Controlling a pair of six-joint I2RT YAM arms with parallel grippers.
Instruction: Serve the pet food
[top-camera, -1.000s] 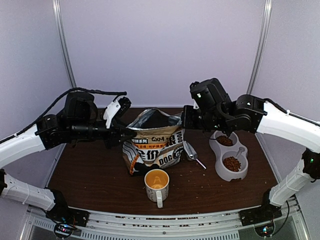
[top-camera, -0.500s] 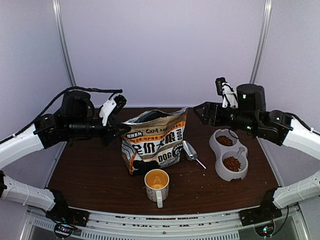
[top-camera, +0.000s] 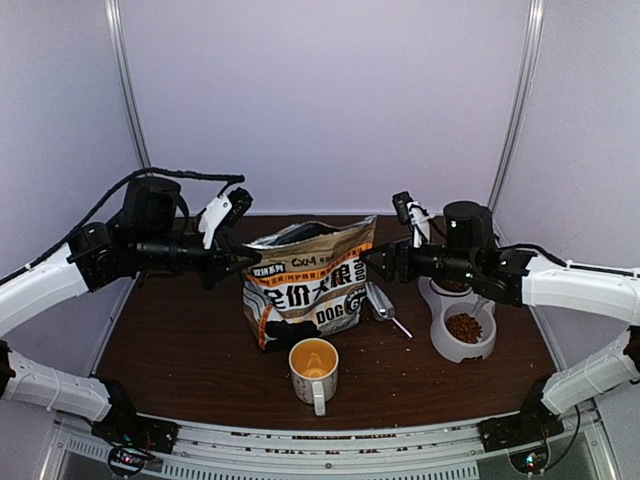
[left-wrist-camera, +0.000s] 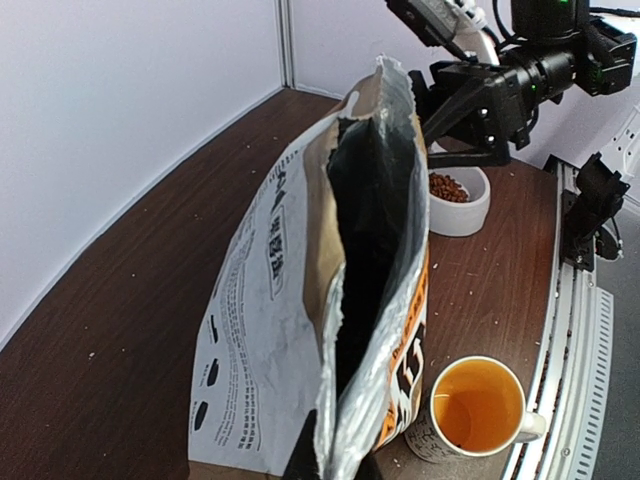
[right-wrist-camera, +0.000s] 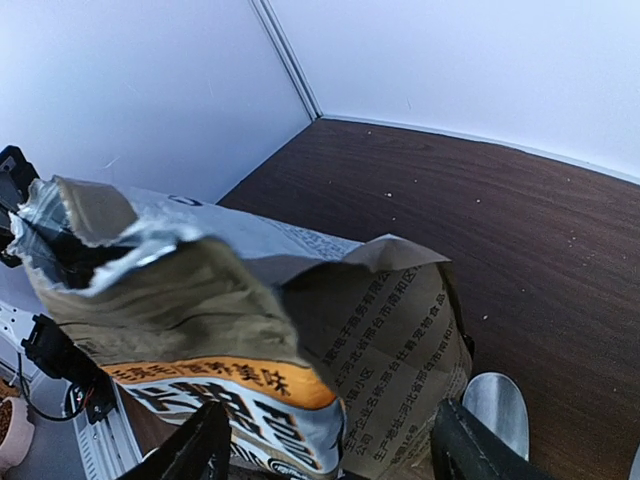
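Note:
The pet food bag (top-camera: 305, 285) stands upright mid-table, its torn top gaping. My left gripper (top-camera: 245, 262) is shut on the bag's left top edge; the left wrist view looks along the dark opening of the bag (left-wrist-camera: 370, 230), with the pinched edge at the bottom of the frame by that gripper (left-wrist-camera: 322, 462). My right gripper (top-camera: 376, 262) is open at the bag's right side, and its two fingers (right-wrist-camera: 195, 450) straddle the bag's end (right-wrist-camera: 400, 330) without pinching it. Reddish-brown pet food (top-camera: 463, 326) fills both cups of the grey double bowl (top-camera: 482, 350).
A metal scoop (top-camera: 381, 301) lies between the bag and the bowl, and its bowl end (right-wrist-camera: 495, 400) shows by my right finger. A white mug with orange lining (top-camera: 314, 368) stands in front of the bag. Crumbs dot the brown tabletop. White walls enclose the back and sides.
My left gripper closed on the bag's left top edge. My right gripper let go of the right top edge, drew back rightwards, then came back lower beside the bag, open.

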